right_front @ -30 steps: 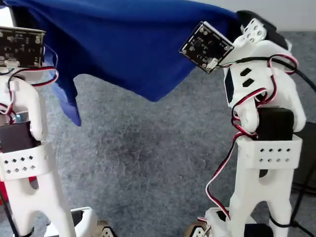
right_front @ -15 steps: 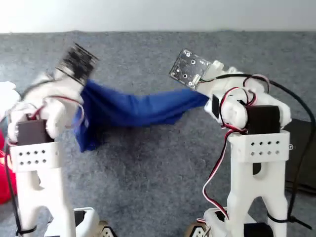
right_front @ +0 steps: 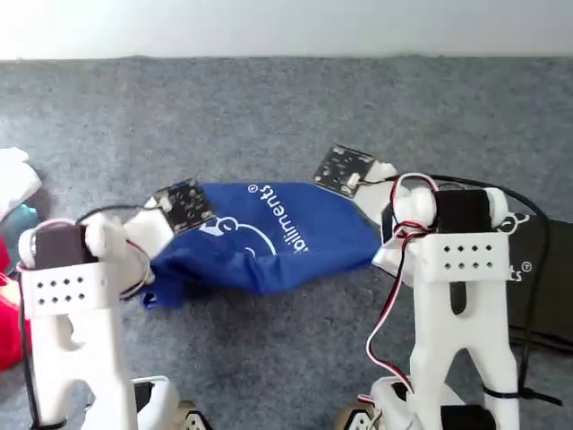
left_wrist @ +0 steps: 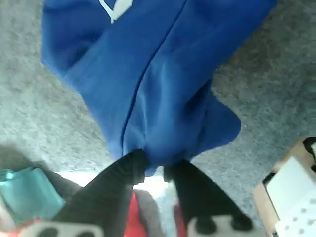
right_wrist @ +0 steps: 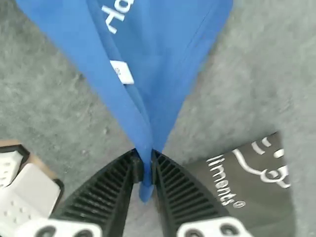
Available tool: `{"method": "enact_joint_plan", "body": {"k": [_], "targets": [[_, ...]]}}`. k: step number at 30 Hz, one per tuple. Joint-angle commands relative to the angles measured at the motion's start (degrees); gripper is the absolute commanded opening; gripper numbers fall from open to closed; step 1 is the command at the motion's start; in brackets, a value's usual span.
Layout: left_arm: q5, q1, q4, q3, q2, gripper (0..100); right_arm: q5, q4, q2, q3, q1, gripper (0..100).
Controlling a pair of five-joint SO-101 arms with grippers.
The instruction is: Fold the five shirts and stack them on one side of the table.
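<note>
Now the blue shirt point(right_front: 269, 237), held high a second ago, lies bunched on the middle of the grey table point(right_front: 269, 116). The left gripper point(left_wrist: 154, 165) is opening at one end of it and the right gripper stays clamped on the other, so folding can likely begin.

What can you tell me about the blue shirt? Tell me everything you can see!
The blue shirt looks like soft cloth, bunched and wrinkled, with white print on top and a small white label. It is stretched over the grey table between the two arms, and its middle seems to rest there. The left gripper is opening at one end and the right gripper pinches the other, shut on the cloth.
</note>
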State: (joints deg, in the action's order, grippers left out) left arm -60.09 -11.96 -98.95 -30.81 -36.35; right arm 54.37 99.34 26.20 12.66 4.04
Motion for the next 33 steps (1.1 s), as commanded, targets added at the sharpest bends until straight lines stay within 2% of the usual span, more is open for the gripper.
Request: {"method": "enact_joint_plan", "body": {"k": [1,8,14,18,22,29,33], "targets": [[-0.1,-0.6,-1.6,-5.8,-4.9,17,-0.8,0.8,0.8,1.2,-3.8,0.9],[7.5,-0.3,-1.6,-10.0,-17.8,18,-10.0,3.2,0.8,1.6,-5.0,1.0],[20.2,-0.5,3.6,-8.7,-18.3,18,-16.4,3.2,0.8,1.6,-5.1,1.0],[26.0,-0.3,10.1,-8.3,-10.6,17,-19.9,3.1,0.7,1.6,-5.1,1.1],[26.4,-0.3,14.6,-6.1,1.8,17,-22.2,3.1,0.7,1.6,-5.1,1.1],[26.1,-0.1,12.8,9.7,24.6,18,-24.0,3.1,0.7,1.7,-5.1,1.1],[26.1,1.0,9.4,20.2,36.4,23,-24.0,3.0,0.5,2.9,-5.1,1.1]]}}
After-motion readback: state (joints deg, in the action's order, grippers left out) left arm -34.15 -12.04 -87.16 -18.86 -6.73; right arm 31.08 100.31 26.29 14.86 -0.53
